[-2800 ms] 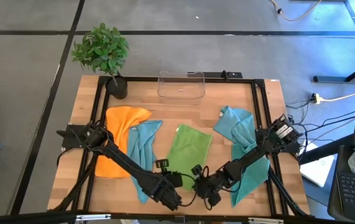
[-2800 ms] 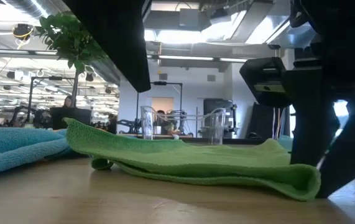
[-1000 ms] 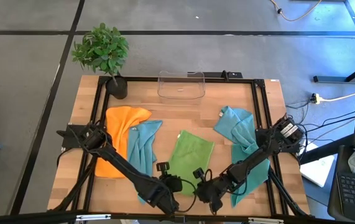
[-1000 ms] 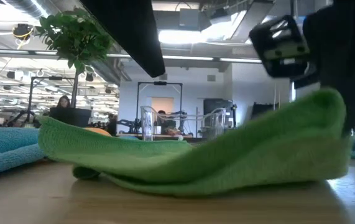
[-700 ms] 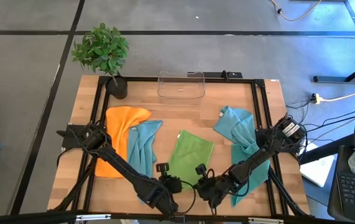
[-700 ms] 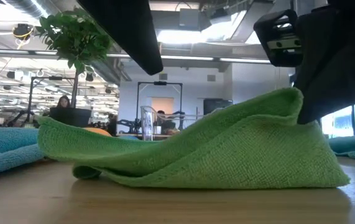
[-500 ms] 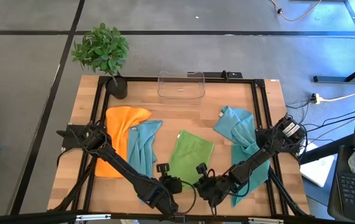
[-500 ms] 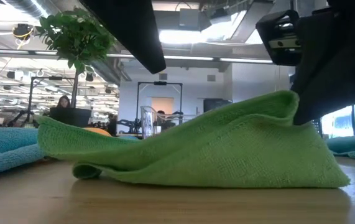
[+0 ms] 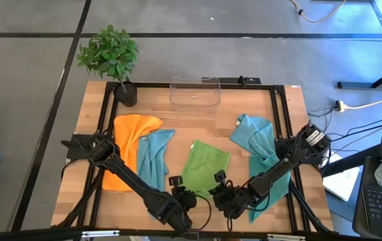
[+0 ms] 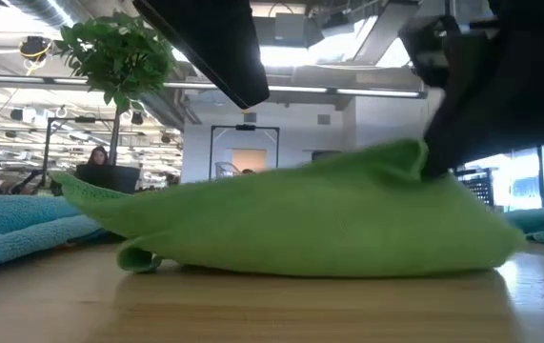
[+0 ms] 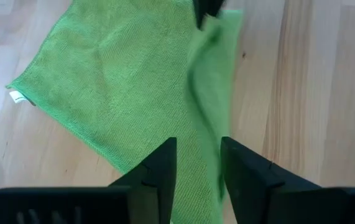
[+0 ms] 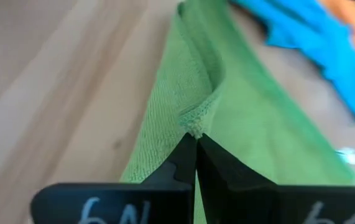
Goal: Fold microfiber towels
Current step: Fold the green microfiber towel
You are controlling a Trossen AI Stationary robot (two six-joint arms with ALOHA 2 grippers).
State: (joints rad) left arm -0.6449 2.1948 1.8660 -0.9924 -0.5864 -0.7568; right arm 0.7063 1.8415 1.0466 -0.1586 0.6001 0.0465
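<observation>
Green towel [image 12: 239,124] edge pinched in right gripper [image 12: 195,144] (left gripper [image 11: 198,163] spread above it)

Towels [image 9: 206,167] on wooden table [image 9: 197,120]

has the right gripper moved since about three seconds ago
Yes. The right gripper, shut on the lime green microfiber towel, has carried its near edge up the table toward the clear plastic bin.

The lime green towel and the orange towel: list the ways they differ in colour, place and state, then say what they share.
The lime green towel lies mid-table; the orange towel lies toward the left side. The right hand is shut on the green towel's edge, lifting it into a fold; no hand touches the orange towel. The orange towel is spread flatter; the green is partly folded up. Both are soft cloths on the wooden table.
</observation>
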